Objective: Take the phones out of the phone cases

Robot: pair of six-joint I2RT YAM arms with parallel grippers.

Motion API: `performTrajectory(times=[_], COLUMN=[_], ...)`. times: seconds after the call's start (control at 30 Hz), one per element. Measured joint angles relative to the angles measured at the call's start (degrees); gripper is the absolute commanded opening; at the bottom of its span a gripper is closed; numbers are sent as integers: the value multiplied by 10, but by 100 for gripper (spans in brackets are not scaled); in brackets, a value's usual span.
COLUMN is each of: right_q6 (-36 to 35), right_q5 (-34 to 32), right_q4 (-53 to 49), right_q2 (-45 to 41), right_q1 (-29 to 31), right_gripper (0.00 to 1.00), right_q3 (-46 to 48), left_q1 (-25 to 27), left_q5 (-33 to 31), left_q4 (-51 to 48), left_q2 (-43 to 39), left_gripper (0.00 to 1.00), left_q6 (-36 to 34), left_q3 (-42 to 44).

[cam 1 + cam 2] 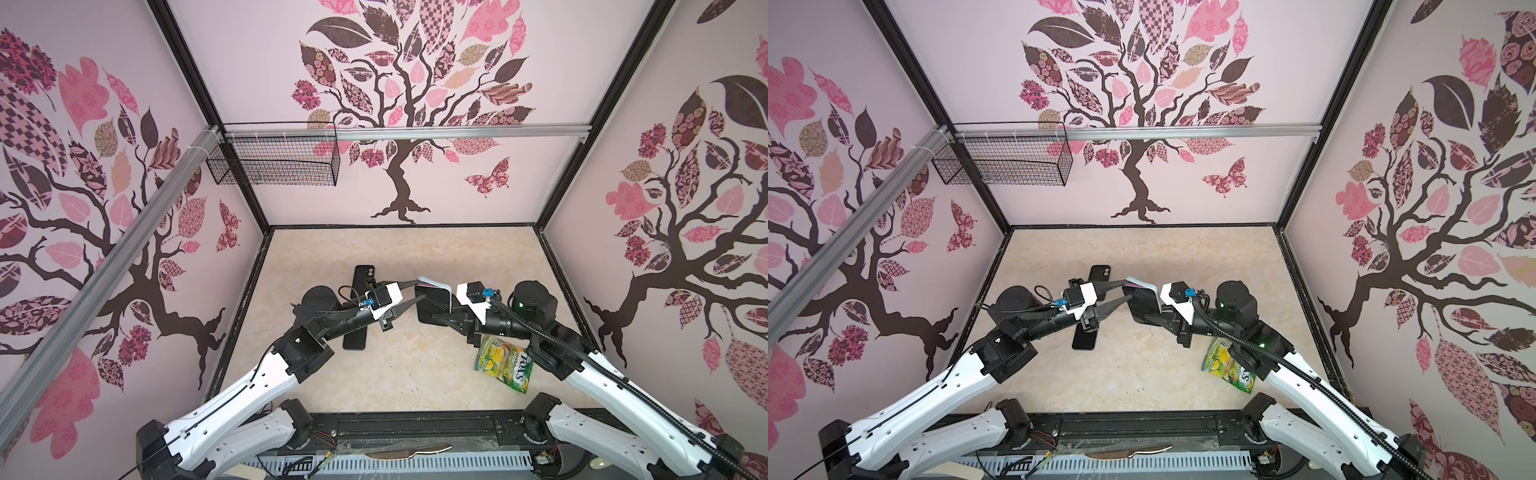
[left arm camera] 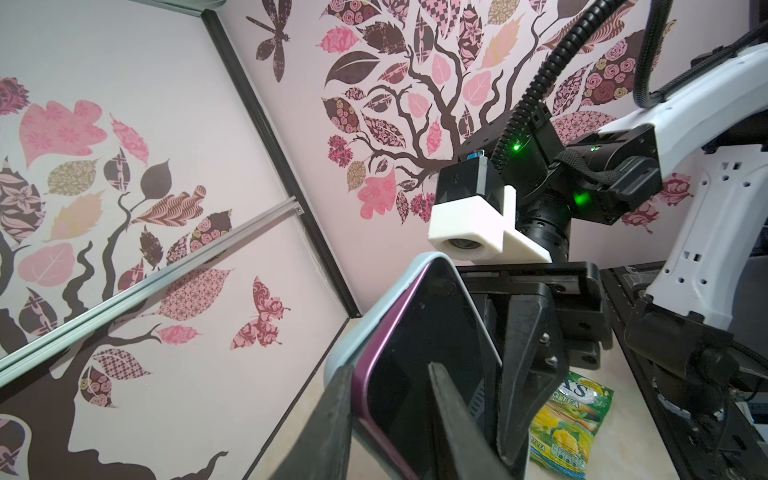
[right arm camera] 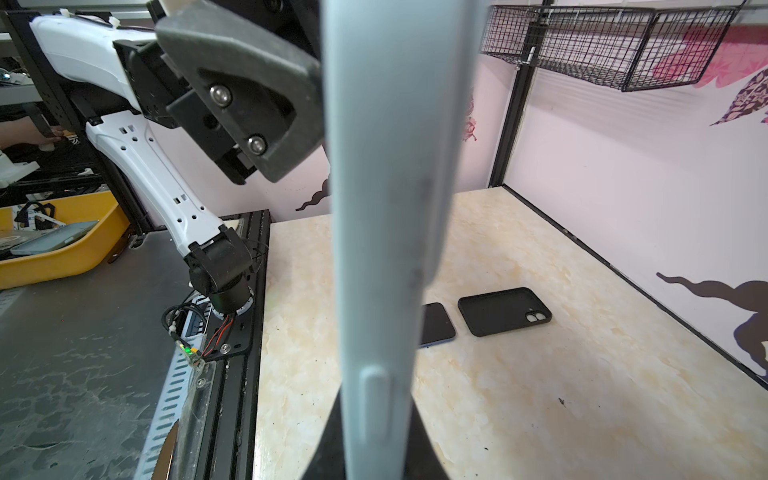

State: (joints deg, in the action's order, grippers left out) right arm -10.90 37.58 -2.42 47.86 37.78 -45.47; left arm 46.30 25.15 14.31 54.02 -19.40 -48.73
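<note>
- The phone (image 1: 432, 305), in its pale blue case (image 3: 386, 166), hangs in the air over the middle of the table (image 1: 374, 257), between the two grippers.
- It stands roughly on end with its long axis up and down. The dark screen faces the robot's base and the case's back faces the far wall.
- The right gripper (image 1: 452, 307) reaches in from the right, clamped across one long edge of the phone, with a finger (image 2: 528, 353) on the screen.
- The left gripper (image 1: 419, 290) reaches in level from the left. Its jaws are narrow and straddle the other long edge, one finger at the case's rim and one over the screen. I cannot tell if they pinch.
- A black case (image 3: 498, 309) and a black phone (image 3: 438, 324) lie flat under the left arm, just beside each other.
- A sweet bag (image 1: 500, 365) lies under the right arm.
- Nothing stands between the grippers but the phone itself.
</note>
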Motion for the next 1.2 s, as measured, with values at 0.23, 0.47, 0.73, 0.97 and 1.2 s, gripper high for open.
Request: performTrajectory(times=[0.23,0.47,0.73,0.97,1.2], right_q6=[-14,-22,-26,-14,5], right_q5=[16,41,62,68,85], right_q4=[0,8,25,55,69], right_q2=[-3,-20,-20,-20,-17], right_q1=[1,6,8,11,11], right_gripper=[0,0,0,0,0], right_q3=[0,0,0,0,1], left_q1=[-9,-9,-9,-8,-8], left_q5=[58,125,166,184,198], left_q4=[2,78,127,109,129], left_q2=[-3,-3,7,13,19], left_gripper=[31,31,28,27,25], left_q6=[34,125,197,210,226], left_q3=[0,16,28,40,47])
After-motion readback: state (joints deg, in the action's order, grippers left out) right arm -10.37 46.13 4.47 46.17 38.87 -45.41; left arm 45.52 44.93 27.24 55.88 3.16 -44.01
